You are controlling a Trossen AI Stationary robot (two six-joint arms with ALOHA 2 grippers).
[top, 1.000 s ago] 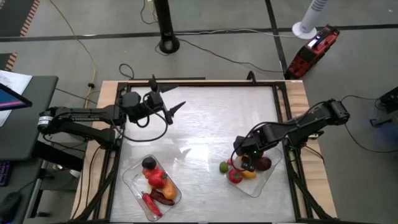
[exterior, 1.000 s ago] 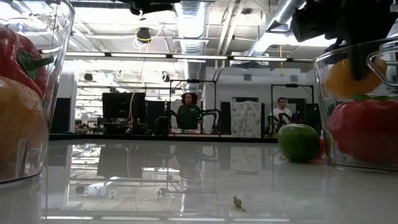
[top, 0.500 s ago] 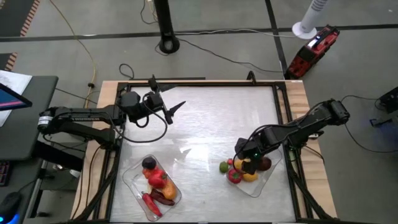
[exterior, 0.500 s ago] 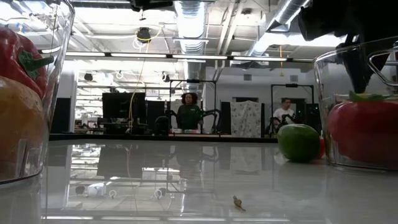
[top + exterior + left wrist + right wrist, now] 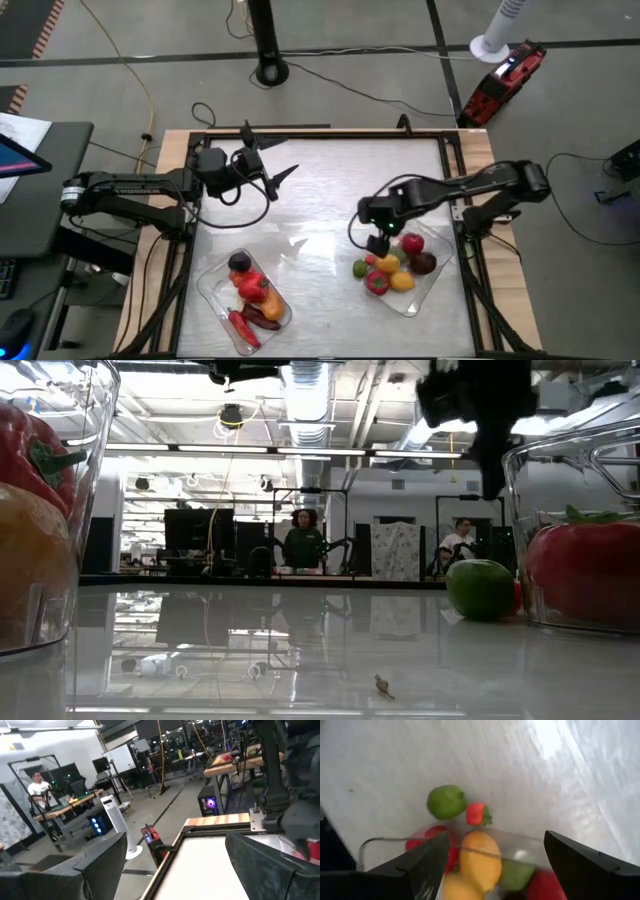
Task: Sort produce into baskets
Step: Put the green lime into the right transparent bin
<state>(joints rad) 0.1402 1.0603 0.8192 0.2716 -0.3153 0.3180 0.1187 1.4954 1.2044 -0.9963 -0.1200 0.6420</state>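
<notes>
As seen from above, two baskets rest on the surface: the left basket, lower left of the frame, with about six pieces, and the right basket, lower right, with about six. A lime lies just outside it. The right gripper hangs above that basket, jaws spread, empty; the left gripper, upper left, is parted and empty.

Only in the low view are two people seen behind the surface.

In the right wrist view a small red piece is seen beside the lime.

White table, two baskets, lime
</notes>
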